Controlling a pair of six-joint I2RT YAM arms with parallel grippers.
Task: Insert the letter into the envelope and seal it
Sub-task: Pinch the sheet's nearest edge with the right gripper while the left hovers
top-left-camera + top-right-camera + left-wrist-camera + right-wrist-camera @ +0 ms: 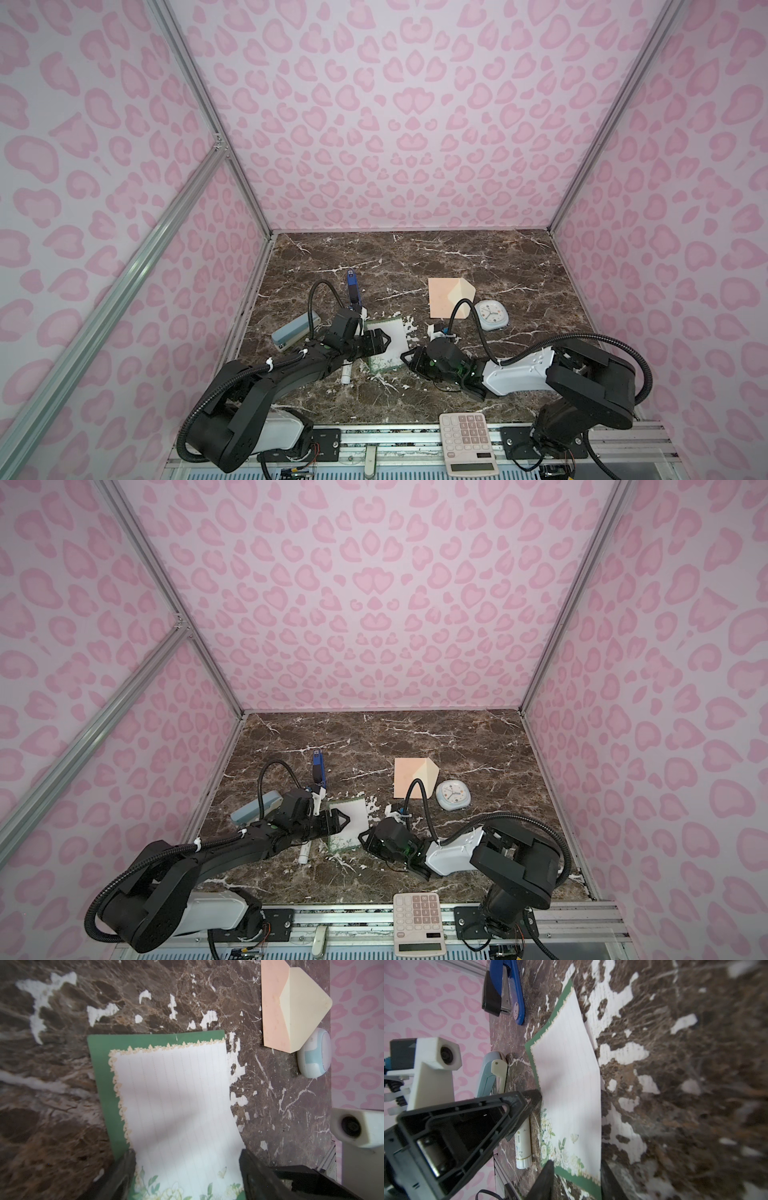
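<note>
The letter (395, 332) (357, 810), a lined white sheet with a green floral border, lies bowed on the marble left of centre, its near part raised. My left gripper (388, 340) (186, 1151) hangs low over it, open wide, with its fingers at the sheet's two long edges. My right gripper (404, 356) (577, 1163) is at the letter's (571, 1074) near right corner. It is open, and the green-edged corner sits in the gap between its fingers. The peach envelope (442, 301) (407, 779) (274, 1012) lies farther back on the right, its cream flap (462, 293) folded open. Neither gripper touches it.
A round white-and-blue clock (491, 315) sits just right of the envelope. A blue stapler (352, 286) and a grey-blue hole punch (295, 334) lie back left of the letter. A glue stick (346, 372) lies by the left arm. A calculator (467, 442) rests on the front rail.
</note>
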